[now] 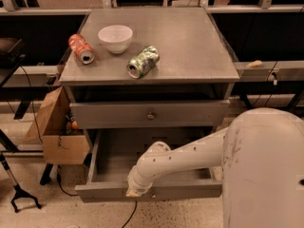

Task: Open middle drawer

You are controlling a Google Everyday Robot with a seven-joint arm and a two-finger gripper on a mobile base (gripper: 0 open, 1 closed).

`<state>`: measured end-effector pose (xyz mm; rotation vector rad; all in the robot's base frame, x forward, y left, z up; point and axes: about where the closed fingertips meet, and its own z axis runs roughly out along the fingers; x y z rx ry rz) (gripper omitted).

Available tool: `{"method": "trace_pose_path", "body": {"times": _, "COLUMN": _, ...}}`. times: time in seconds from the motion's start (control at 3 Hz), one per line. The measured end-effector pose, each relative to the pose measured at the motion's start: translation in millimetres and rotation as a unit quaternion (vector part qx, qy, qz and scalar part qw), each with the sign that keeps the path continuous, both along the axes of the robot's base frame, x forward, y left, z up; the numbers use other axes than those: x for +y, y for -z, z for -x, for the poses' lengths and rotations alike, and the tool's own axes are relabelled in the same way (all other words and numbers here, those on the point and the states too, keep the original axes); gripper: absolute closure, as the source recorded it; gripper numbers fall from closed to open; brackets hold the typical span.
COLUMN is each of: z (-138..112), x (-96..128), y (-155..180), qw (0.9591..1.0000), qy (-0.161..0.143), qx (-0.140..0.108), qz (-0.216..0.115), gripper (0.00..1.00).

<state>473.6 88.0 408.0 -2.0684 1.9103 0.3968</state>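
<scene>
Down low at the front of the cabinet, there was the gripper [135, 191], pressed right against the front panel of the middle drawer [190, 190], a little left of the panel's centre. From where I stood I could not tell whether it was spread wide or pinched closed; the wrist hid that end of it. The middle drawer stood well out from the cabinet, its grey floor bare to view, and the white arm [180, 158] reached across over the drawer's right half to get to that front edge. Just above, the upper drawer [109, 114] sat almost flush, its small round knob [151, 114] plain to see. Up on the cabinet top [199, 42] lay a white bowl [115, 37], a red can [81, 48] on its side to the left and a green can [143, 61] on its side nearer the front. A cardboard box [59, 132] stood on the floor beside the cabinet's left.
</scene>
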Motion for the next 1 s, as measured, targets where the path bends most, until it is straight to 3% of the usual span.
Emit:
{"method": "trace_pose_path", "body": {"times": 0.67, "z": 0.0, "x": 0.0, "y": 0.0, "qw": 1.0, "qy": 0.0, "qx": 0.0, "qz": 0.0, "gripper": 0.11}}
{"method": "trace_pose_path", "body": {"times": 1.0, "z": 0.0, "x": 0.0, "y": 0.0, "qw": 1.0, "qy": 0.0, "qx": 0.0, "qz": 0.0, "gripper": 0.0}}
